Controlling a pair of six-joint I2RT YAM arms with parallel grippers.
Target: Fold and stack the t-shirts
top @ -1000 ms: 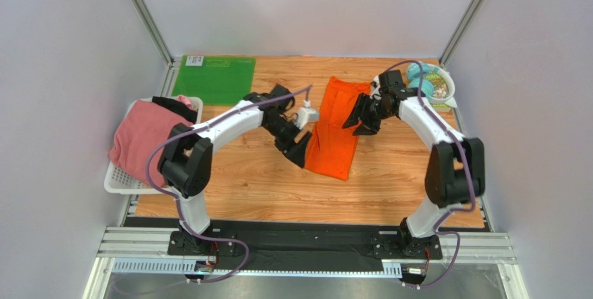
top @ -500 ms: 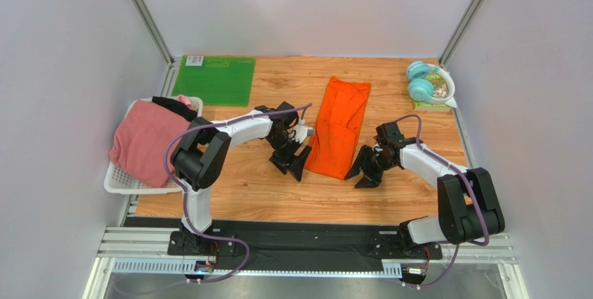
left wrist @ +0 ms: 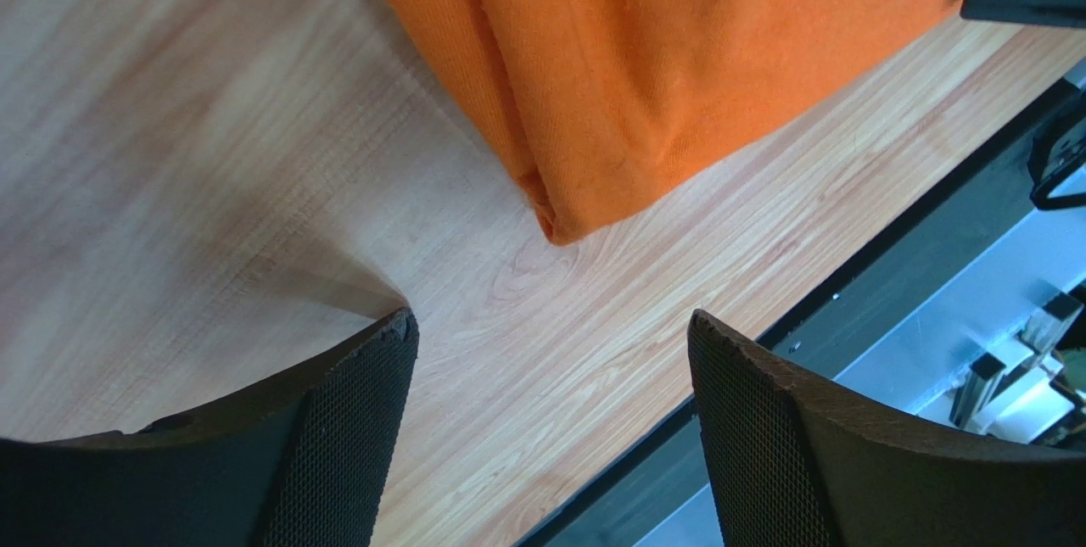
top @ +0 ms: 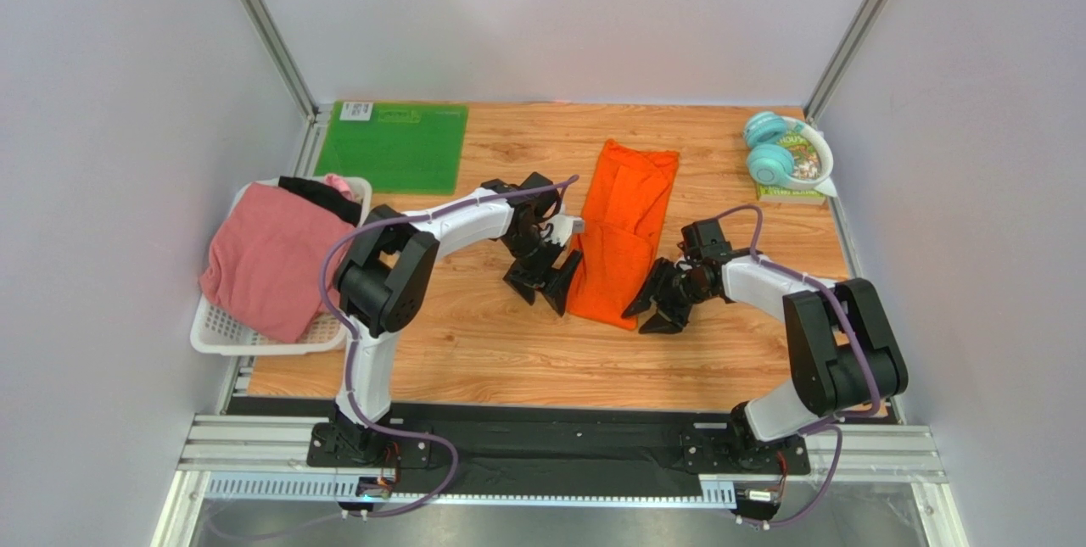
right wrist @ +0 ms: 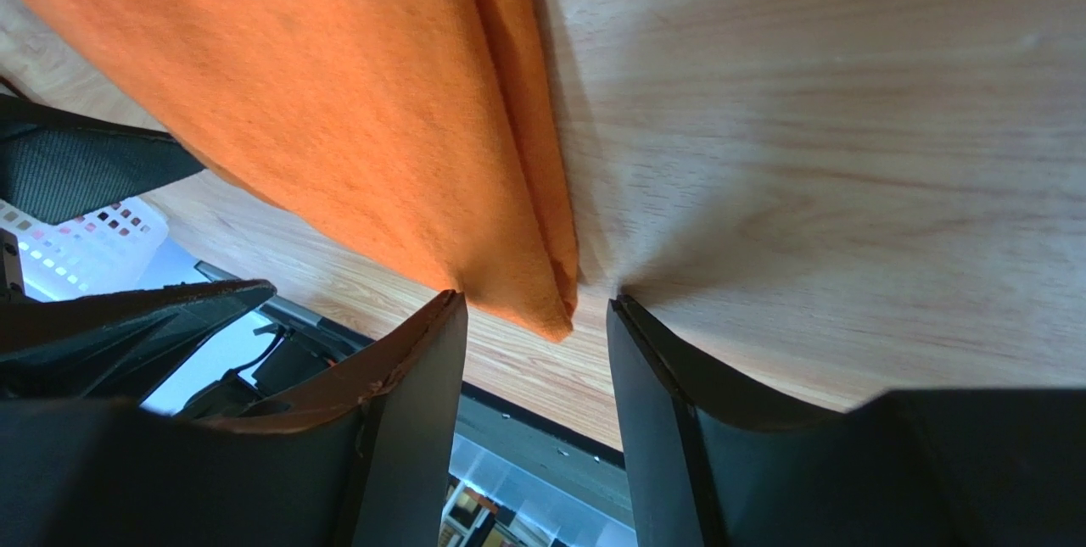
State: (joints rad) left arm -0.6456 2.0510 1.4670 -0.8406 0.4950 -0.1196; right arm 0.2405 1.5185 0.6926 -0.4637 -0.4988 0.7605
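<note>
At the far left we see a white basket (top: 210, 331) sitting at the tabletop's (top: 510, 356) left edge. The dusty pink t-shirt (top: 261, 261) is heaped in it and the black t-shirt (top: 325, 197) lies at its far rim. A green mat (top: 393, 146) lies flat in the far left corner, well apart from both arms.

The left arm (top: 440, 223) is folded at the elbow beside the basket, with its forearm stretched rightward across the wood and its wrist bent toward the near edge. The left claw (top: 546, 283) sits low, just beside the left edge of the orange t-shirt (top: 625, 223). Its jaws are spread wide and hold nothing. From the wrist we see only wood between the fingers (left wrist: 351, 420), with the cloth's near corner just ahead of the gap.

The orange t-shirt lies mid-tabletop as a long narrow folded strip running far to near, slightly slanted.

The right claw (top: 653, 305) meets the strip's near right corner, jaws about half spread. The folded corner tip pokes into the gap but is not pinched, and wood shows between the cloth and one finger. The right arm (top: 765, 280) is tightly folded, elbow out to the right and forearm reaching left.

Teal headphones (top: 769, 163) and a bowl (top: 806, 155) sit in the far right corner, well apart. Bare wood runs from both claws to the near edge, where a black rail (top: 561, 452) carries the bases.
</note>
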